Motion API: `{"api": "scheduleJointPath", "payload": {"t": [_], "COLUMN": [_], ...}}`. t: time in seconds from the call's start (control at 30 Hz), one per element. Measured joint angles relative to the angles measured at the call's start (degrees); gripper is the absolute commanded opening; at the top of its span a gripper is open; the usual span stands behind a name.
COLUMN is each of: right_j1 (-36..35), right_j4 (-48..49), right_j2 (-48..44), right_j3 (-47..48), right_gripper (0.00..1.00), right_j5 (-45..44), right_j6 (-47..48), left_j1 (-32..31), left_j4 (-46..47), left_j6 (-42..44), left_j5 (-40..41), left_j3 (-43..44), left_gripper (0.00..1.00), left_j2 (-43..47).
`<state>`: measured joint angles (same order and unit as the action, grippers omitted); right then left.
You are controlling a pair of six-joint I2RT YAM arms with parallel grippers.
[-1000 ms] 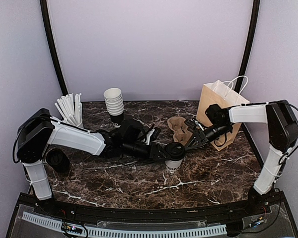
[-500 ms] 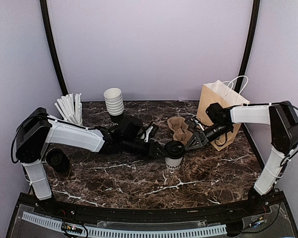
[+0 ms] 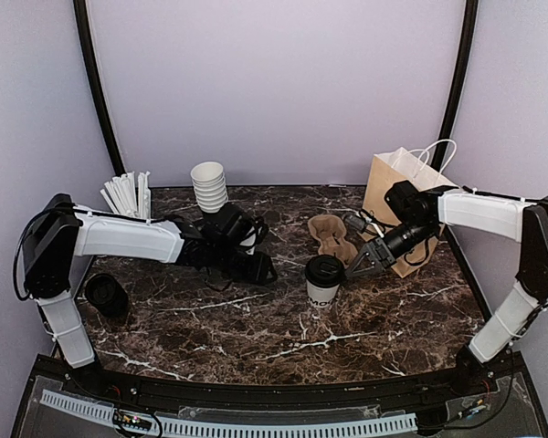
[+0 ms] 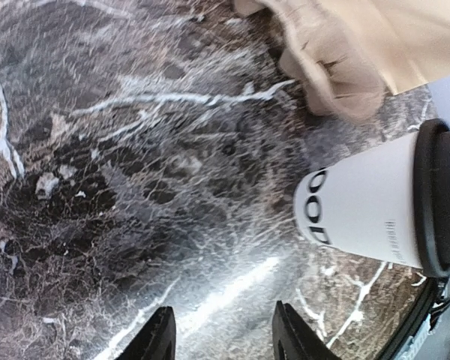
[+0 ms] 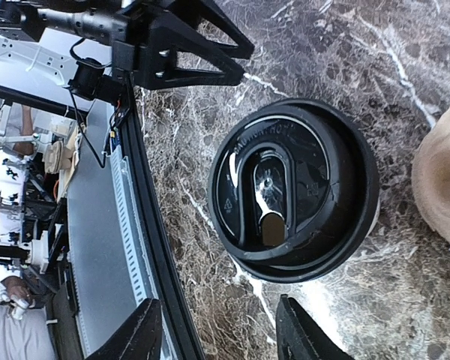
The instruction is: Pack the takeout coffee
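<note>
The top external view takes in the whole dark marble table [image 3: 256, 338]. On it a small white paper cup with a round black plastic lid [image 3: 323, 278] stands upright a little right of the middle, just nearer than a brown moulded-cardboard cup carrier [image 3: 331, 235]. The left gripper [image 3: 260, 267] lies low to the cup's left and the right gripper [image 3: 359, 266] close on its right, and neither touches it. A tall brown paper bag with white handles [image 3: 397, 196] stands open at the far right corner. A stack of lidless white cups [image 3: 209, 187] sits along the far edge, and a white cup of white sticks [image 3: 128, 203] at the far left corner. From up there the fingers are too small to judge, but the wrist cameras settle it. The left wrist view shows its two black fingertips [image 4: 159, 336] spread apart over bare marble with nothing between them. It also shows the cup's side with black printed letters that the overhead misses. The right wrist view shows its own fingertips [image 5: 139, 334] likewise parted and empty. It looks straight down on the lid, where the sip tab and raised lettering are plain.
</note>
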<state>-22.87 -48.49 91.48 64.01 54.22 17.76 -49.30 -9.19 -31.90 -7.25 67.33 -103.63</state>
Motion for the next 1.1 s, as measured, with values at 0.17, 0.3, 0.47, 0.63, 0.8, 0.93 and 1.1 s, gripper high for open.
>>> {"api": "scheduleJointPath", "payload": {"t": [0.17,0.3,0.47,0.63,0.8,0.93,1.1], "right_j1": [0.39,0.66,0.66,0.66,0.66,0.66,0.66], "right_j4": [0.46,2.25,3.06,3.61,3.98,4.37,5.03], "right_j2": [-1.88,-1.97,0.70,2.40,2.51,3.21,4.79], "right_j3": [0.52,0.57,1.46,1.51,1.51,1.51,1.51], "right_gripper": [0.46,0.45,0.45,0.45,0.46,0.47,0.46], "right_j5": [-3.89,-7.67,-8.26,-7.82,-6.60,-5.75,-5.03], "right_j6": [-0.85,-2.69,-3.78,-4.57,-4.76,-4.85,-5.01], "left_j1": [-0.09,-0.09,0.70,1.92,2.43,2.40,2.40], "left_j4": [2.80,5.88,10.69,17.84,22.69,25.29,27.36], "left_j6": [0.37,-0.04,-2.73,-7.74,-11.65,-13.86,-15.37], "left_j5": [-0.90,-1.25,-4.44,-9.86,-14.29,-16.83,-18.53], "left_j3": [-0.50,0.11,1.49,2.21,3.06,3.06,4.33], "left_gripper": [0.48,0.50,0.45,0.41,0.40,0.40,0.39], "left_j2": [4.50,5.29,2.91,-2.47,-7.30,-8.76,-9.09]}}
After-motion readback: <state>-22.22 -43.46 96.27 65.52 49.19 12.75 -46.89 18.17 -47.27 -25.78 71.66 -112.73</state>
